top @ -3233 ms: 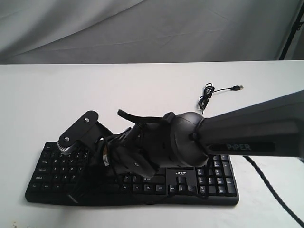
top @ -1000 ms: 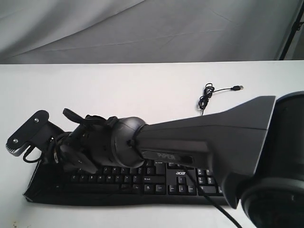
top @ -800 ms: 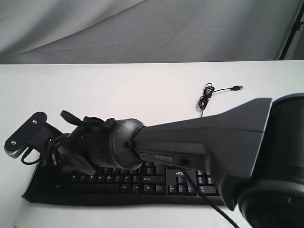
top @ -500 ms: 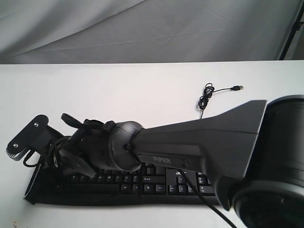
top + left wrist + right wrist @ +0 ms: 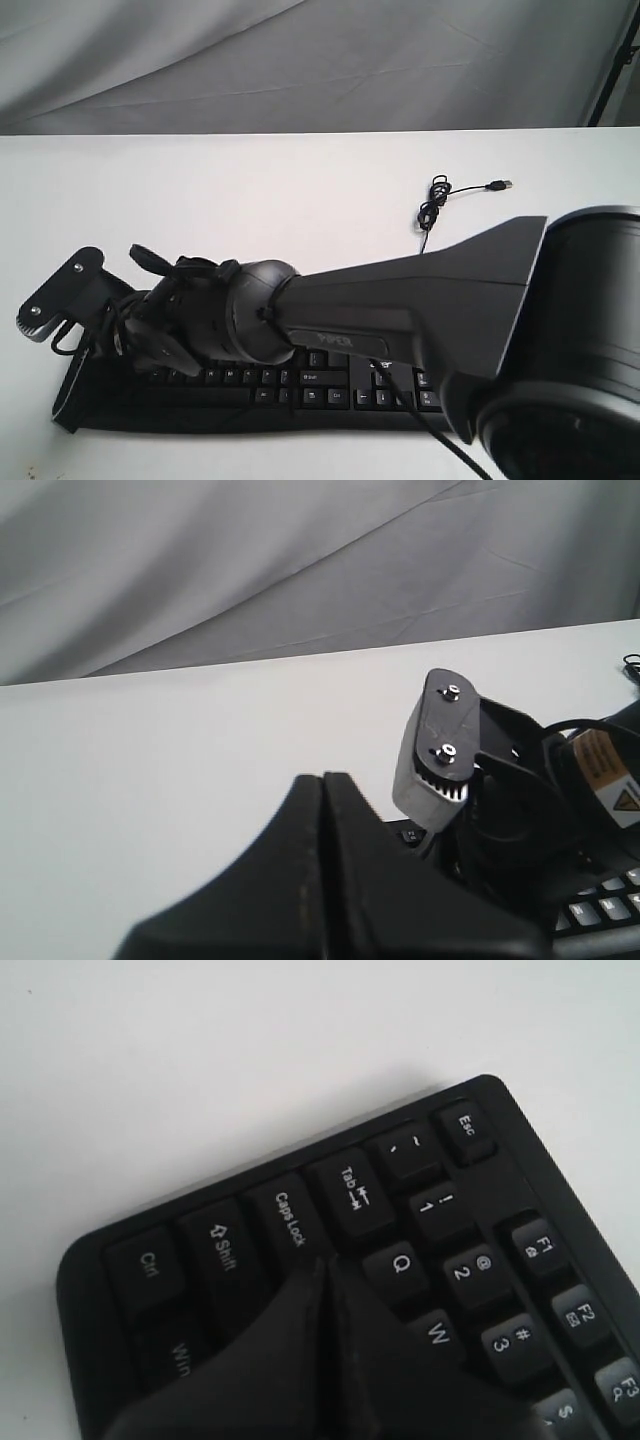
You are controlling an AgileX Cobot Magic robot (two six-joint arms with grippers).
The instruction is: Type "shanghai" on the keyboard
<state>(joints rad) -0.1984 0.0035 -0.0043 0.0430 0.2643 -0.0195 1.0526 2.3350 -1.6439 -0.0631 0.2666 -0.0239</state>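
The black keyboard [image 5: 330,385] lies along the near edge of the white table, with most of it hidden under my right arm [image 5: 400,300]. That arm reaches across to the keyboard's left end. In the right wrist view the right gripper [image 5: 325,1265] is shut and empty. Its tips rest on the keyboard [image 5: 470,1260] between Caps Lock [image 5: 288,1218] and Q [image 5: 400,1263], and they cover the key beneath. My left gripper [image 5: 322,778] is shut on nothing and held above the table. It points past the left of the right arm's camera mount [image 5: 440,750]. I cannot find the left gripper in the exterior view.
The keyboard's thin cable [image 5: 435,205] is coiled on the table behind its right half, with the USB plug [image 5: 500,185] lying loose. A grey cloth backdrop [image 5: 300,60] hangs behind the white table [image 5: 250,190]. A black stand leg [image 5: 615,60] shows at the far right.
My right arm has moved from the keyboard's middle to its left end. Over the last second its wrist has dropped slightly. The gripper stays shut.
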